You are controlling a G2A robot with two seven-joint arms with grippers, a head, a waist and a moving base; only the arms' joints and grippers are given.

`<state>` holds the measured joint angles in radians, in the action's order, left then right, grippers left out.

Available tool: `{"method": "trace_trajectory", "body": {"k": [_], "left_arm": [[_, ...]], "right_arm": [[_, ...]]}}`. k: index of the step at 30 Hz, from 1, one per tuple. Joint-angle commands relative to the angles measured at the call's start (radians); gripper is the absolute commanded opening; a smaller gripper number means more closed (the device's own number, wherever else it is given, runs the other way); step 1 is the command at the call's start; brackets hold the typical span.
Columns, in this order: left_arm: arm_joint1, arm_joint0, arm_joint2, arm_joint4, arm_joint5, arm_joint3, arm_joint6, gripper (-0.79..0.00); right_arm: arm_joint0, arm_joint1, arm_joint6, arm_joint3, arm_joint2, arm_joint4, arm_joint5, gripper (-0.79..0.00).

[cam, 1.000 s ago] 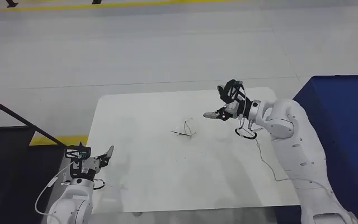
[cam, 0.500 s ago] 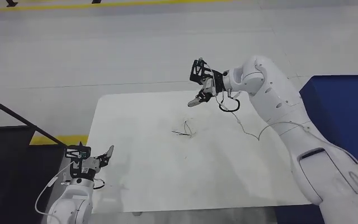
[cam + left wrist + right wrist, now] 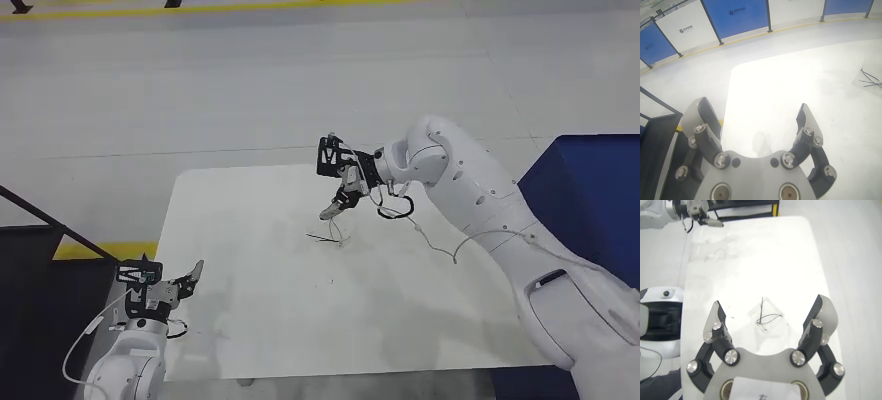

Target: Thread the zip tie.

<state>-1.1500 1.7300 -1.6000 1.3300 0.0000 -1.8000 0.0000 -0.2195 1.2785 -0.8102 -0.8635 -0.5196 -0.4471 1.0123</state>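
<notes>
Right gripper (image 3: 333, 208): wide open, empty, swung across the counter (image 3: 300, 320) to hover over the zip tie (image 3: 328, 237); grasp pending; left gripper (image 3: 192, 272): open, empty, unmoved.

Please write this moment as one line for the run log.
right gripper: open, over zip tie, nothing held | left gripper: open, empty, at table edge | zip tie: lying on clear plate

The right gripper (image 3: 768, 300) has its jaws spread wide, and just ahead of them the only bump is the zip tie (image 3: 764, 318) on its thin clear plate (image 3: 774, 306). Past that it's bare white table (image 3: 772, 256) all the way to the left gripper (image 3: 714, 222), well apart by the far corner.
</notes>
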Motion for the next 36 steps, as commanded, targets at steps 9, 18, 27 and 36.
{"method": "trace_trajectory", "body": {"k": [9,18,27,36], "left_arm": [[0.0,0.0,0.0,0.0,0.0,0.0,0.0,0.0],[0.0,0.0,0.0,0.0,0.0,0.0,0.0,0.0],[0.0,0.0,0.0,0.0,0.0,0.0,0.0,0.0],[0.0,0.0,0.0,0.0,0.0,0.0,0.0,0.0]], "right_arm": [[0.02,0.007,0.002,0.03,0.057,0.053,0.0,-0.477],[0.02,0.007,0.002,0.03,0.057,0.053,0.0,0.0],[0.02,0.007,0.002,0.03,0.057,0.053,0.0,0.0],[0.02,0.007,0.002,0.03,0.057,0.053,0.0,0.0]]}}
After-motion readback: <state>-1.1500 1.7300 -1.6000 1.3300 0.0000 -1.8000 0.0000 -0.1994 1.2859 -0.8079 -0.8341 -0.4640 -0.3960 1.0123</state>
